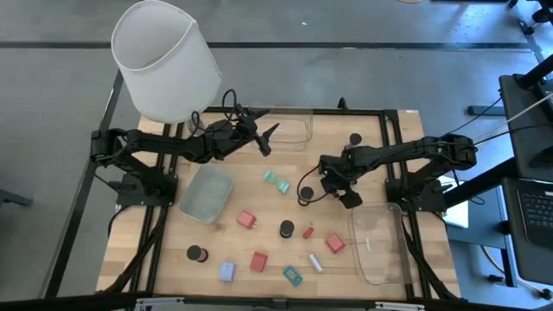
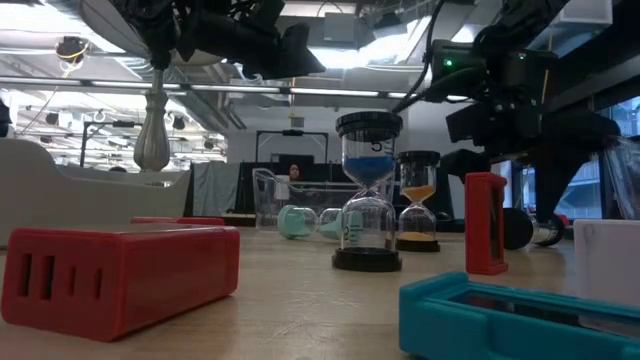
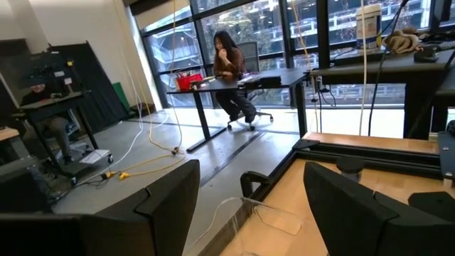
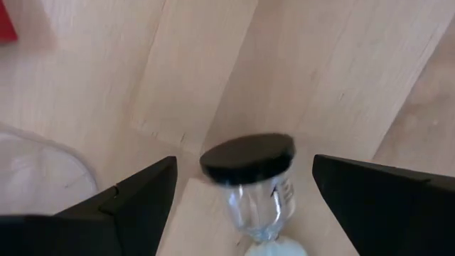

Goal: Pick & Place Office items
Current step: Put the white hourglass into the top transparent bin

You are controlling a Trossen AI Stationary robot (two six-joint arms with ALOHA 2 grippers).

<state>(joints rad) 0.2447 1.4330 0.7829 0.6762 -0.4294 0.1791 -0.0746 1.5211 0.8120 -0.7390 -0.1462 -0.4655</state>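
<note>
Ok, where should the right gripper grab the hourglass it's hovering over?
Come straight down from above. The hourglass lies on its side with its black cap facing sideways, below the right gripper, whose open fingers straddle it. Close on the clear body just beside the cap. The cap is wider, so it should probably stop a slip.

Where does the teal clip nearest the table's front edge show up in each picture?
High view: teal clip at bottom centre, near the table's edge.
Low view: the clip fills the bottom right corner, very close.
Left wrist view: not in it.
Right wrist view: not in it.
Shared landmark: red block, to its left in both.
</note>
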